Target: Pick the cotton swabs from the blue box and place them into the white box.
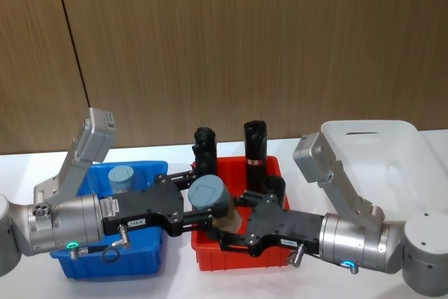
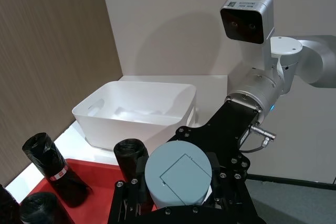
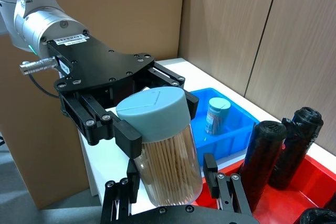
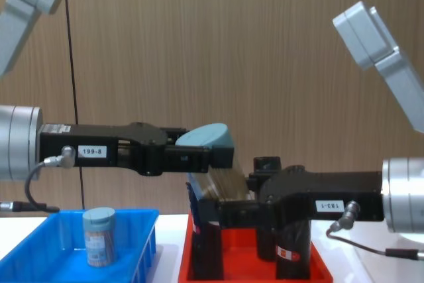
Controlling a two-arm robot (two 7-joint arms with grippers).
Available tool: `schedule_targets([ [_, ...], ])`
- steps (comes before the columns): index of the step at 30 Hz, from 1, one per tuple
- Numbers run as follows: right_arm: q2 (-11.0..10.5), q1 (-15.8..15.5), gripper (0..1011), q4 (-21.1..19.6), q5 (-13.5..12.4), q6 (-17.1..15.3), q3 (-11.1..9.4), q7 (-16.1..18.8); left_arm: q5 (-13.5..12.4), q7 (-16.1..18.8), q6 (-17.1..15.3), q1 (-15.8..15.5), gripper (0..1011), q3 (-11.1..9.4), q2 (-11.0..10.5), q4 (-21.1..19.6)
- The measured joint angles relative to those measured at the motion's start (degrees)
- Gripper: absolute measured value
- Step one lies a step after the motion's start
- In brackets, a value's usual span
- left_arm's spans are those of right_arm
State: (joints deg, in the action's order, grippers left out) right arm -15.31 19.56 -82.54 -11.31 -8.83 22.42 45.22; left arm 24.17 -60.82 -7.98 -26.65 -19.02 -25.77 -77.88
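One jar of cotton swabs (image 1: 208, 192) hangs tilted above the red tray, its grey-blue lid (image 3: 152, 113) up and the sticks showing through the clear body. My left gripper (image 1: 199, 204) comes in from the left and is shut on that lid (image 4: 209, 138). My right gripper (image 1: 234, 225) meets the jar's clear body (image 3: 170, 171) from the right. A second jar of cotton swabs (image 1: 121, 177) stands upright in the blue box (image 1: 143, 260) at the left. The white box (image 1: 392, 146) sits at the far right, with nothing in it (image 2: 131, 124).
A red tray (image 1: 238, 262) between the two boxes holds several tall black rolls (image 1: 255, 141) with red-and-white labels, right under and behind the held jar. A wood-panelled wall stands behind the white table.
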Motion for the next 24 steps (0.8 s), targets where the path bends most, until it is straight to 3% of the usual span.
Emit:
schedule_targets([
  [7, -0.16, 0.01, 711, 0.0, -0.43, -0.21, 0.16, 0.11, 0.0, -0.02, 0.0, 0.0, 670, -0.02, 0.0, 0.0],
  [19, -0.57, -0.06, 634, -0.22, -0.93, -0.32, 0.4, -0.01, 0.01, -0.09, 0.0, 0.0, 1003, -0.03, 0.0, 0.0],
  [24, -0.74, -0.13, 634, -0.42, -1.03, -0.34, 0.47, -0.11, 0.01, -0.09, 0.0, 0.0, 1004, -0.01, 0.0, 0.0],
])
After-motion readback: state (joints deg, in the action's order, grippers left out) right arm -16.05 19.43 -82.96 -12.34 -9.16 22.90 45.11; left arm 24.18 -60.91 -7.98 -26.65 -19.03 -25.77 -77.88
